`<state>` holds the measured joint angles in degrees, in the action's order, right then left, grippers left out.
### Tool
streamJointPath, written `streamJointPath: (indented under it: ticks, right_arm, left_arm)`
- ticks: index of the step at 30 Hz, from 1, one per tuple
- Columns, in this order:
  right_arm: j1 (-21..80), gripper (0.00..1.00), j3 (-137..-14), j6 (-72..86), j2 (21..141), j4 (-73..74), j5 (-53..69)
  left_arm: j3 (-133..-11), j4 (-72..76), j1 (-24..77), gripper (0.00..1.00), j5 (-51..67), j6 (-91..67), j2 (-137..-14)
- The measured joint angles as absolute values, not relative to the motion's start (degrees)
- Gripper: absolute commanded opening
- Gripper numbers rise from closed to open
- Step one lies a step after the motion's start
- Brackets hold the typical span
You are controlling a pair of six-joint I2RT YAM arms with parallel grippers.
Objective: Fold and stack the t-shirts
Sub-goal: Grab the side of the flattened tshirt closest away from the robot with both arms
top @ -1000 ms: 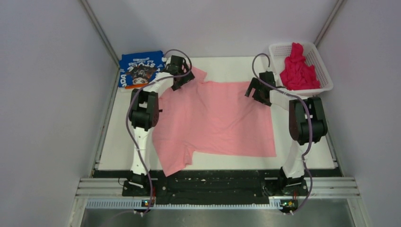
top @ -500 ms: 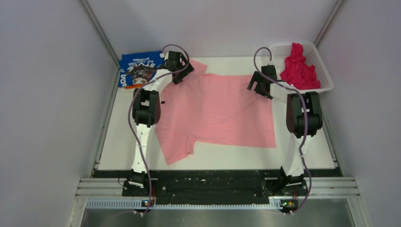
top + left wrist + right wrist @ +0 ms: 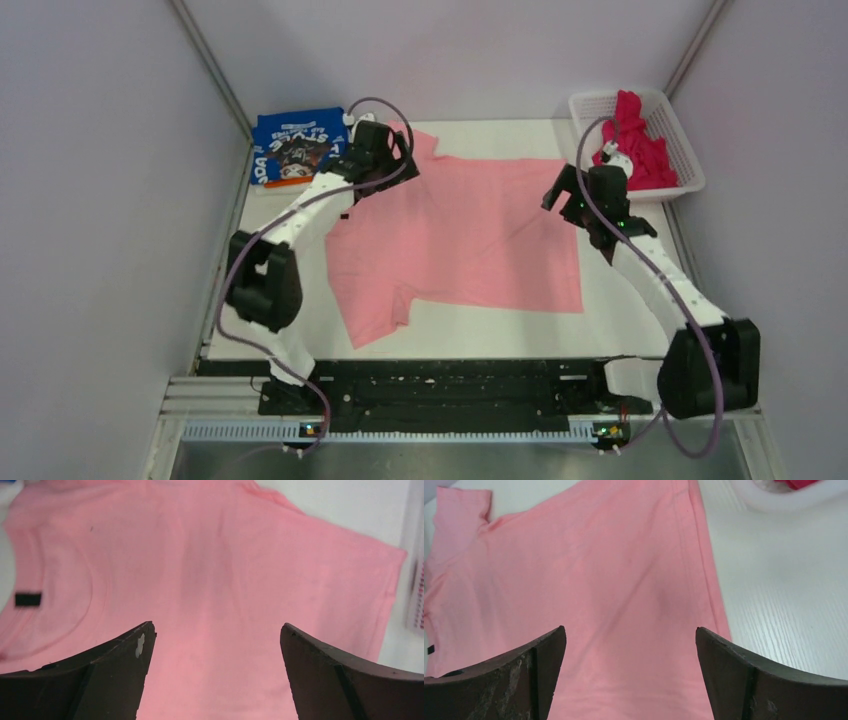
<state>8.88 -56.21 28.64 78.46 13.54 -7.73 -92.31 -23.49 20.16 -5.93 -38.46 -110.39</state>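
1. Far left corner: the blue t-shirt [image 3: 295, 147] is folded into a neat packet with the print facing up. It's a bit wider left to right than it is deep, and the lettering doesn't read upright from the top camera. It's off to the side of the pink one, not touching it as far as I can see.
2. The left gripper [image 3: 392, 165] is just to the right of that packet, over the far left part of the pink shirt near the shoulder. Its fingers [image 3: 115, 670] are spread wide with nothing between them, just pink cloth underneath.
3. The pink t-shirt [image 3: 470, 240] is spread flat in the middle of the table [image 3: 640, 300], long axis running left to right. The collar [image 3: 65, 630] points left and has a small black tag [image 3: 27, 599] on it, and the straight hem is the right-hand edge. One sleeve sticks out toward the far left, while the near left one is a bit rumpled where it meets the body.
4. The right gripper [image 3: 566, 196] is over the far right corner of the pink shirt, right by the hem. Jaws wide apart too, holding nothing.
5. Far right corner: the magenta t-shirt [image 3: 632, 145] is bunched in a heap inside the white mesh basket [image 3: 684, 152], unfolded and piled above the rim, with the heap stretching far to near.
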Motion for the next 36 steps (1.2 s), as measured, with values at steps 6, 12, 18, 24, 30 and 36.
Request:
streamJointPath:
  ticks: [6, 12, 18, 24, 30, 36]
  right_arm:
    - [8.88, 0.99, -37.76, 33.85, 55.88, 11.09, -8.56]
    - [8.88, 0.99, -28.21, 38.7, 48.25, 8.6, -9.43]
    - [8.86, 0.99, -28.18, 40.8, 47.86, 8.62, -11.2]
    - [8.86, 0.99, -28.18, 42.26, 50.85, 9.69, -12.03]
    - [8.86, 0.99, -28.21, 42.28, 54.54, 10.11, -11.79]
    - [8.86, 0.99, -28.69, 42.24, 56.27, 11.29, -11.73]
  left_arm:
    - [-68.51, -25.76, 28.75, 0.99, -12.1, -39.07, -79.44]
    - [-48.18, -32.12, 31.73, 0.99, -14.63, -43.03, -65.87]
    - [-37.85, -40.82, 33.43, 0.99, -13.89, -47.64, -58.78]
    - [-32.34, -43.64, 33.91, 0.9, -11.62, -52.21, -49.39]
    - [-30.13, -45.01, 33.91, 0.67, -10.24, -53.65, -51.79]
    - [-30.13, -46.37, 33.91, 0.65, -8.27, -53.95, -54.68]
